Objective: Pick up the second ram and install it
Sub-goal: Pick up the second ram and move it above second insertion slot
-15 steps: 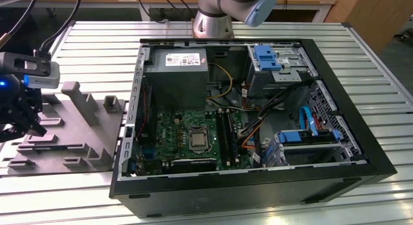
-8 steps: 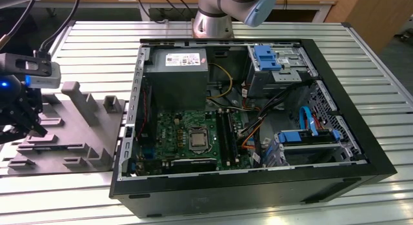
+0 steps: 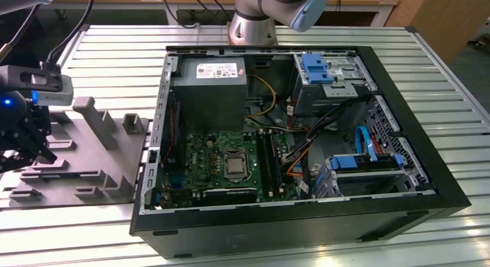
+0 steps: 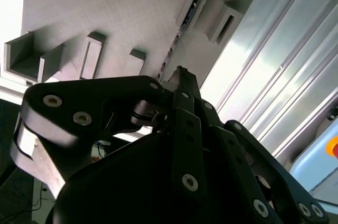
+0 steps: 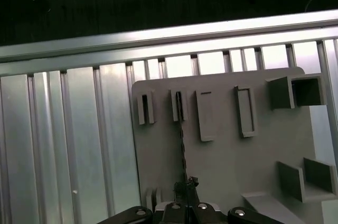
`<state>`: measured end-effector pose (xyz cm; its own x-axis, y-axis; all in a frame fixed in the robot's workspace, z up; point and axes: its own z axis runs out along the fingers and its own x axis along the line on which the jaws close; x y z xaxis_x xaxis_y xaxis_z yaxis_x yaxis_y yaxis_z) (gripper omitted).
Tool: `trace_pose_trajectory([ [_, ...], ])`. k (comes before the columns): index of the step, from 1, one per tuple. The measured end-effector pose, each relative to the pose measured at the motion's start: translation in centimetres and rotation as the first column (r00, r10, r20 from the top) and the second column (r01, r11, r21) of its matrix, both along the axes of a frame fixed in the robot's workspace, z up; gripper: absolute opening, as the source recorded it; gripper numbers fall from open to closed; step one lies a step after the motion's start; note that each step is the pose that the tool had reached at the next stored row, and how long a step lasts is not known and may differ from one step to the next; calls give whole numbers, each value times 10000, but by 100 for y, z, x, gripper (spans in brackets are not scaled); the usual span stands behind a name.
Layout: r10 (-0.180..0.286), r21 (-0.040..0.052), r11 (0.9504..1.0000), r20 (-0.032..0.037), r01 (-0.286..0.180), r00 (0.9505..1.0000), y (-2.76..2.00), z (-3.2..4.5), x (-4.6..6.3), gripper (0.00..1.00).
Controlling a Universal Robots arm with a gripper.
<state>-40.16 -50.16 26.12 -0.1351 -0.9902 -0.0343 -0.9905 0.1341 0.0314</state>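
Table: a silver metal table [image 3: 428, 66] made of long ribs is seen under everything.
Stick: the second ram [image 5: 181, 145], a thin dark memory stick, is seen from its edge in the first wrist view. It is stood on a flat grey plastic holder plate [image 5: 227, 160], with its far end in a small slot.
Hand: the black gripper [image 5: 187, 186] is pulled in narrow above the stick's near end, and the stick is not held.
Computer: an open black computer case [image 3: 306, 232] with a green motherboard [image 3: 201, 152] inside is laid well apart from the stick, toward the exterior view's right.
What could go wrong: the stick could be tipped or bent if it is pulled out crooked, because it would be held by a thin edge near one end.
Hard to see: the stick's flat sides are turned away. Part of the stick is hidden by the gripper's own body. How deep the stick sits in the slot cannot be told.
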Motion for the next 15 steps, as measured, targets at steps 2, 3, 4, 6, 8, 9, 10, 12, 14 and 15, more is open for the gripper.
trace_pose_trajectory([
  [2, 5, 0, 10000, 0, -5, 10000, 2, -10, -11, 10],
  [3, 9, 0, 10000, 0, -9, 10000, 3, -14, -17, 10],
  [4, 11, 0, 10000, 0, -11, 10000, 4, -18, -24, 10],
  [6, 15, 1, 10000, 1, -15, 10000, 7, -29, -37, 10],
  [8, 20, 3, 10000, 1, -20, 10000, 12, -43, -51, 10],
  [9, 22, 3, 10000, 1, -22, 10000, 15, -49, -58, 10],
  [10, 24, 4, 10000, 1, -24, 10000, 17, -56, -64, 10],
  [12, 28, 4, 10000, 1, -28, 10000, 22, -66, -76, 10],
  [14, 31, 4, 10000, 2, -31, 10000, 27, -76, -89, 10],
  [15, 39, 4, 10000, 2, -39, 10000, 28, -82, -93, 10],
])
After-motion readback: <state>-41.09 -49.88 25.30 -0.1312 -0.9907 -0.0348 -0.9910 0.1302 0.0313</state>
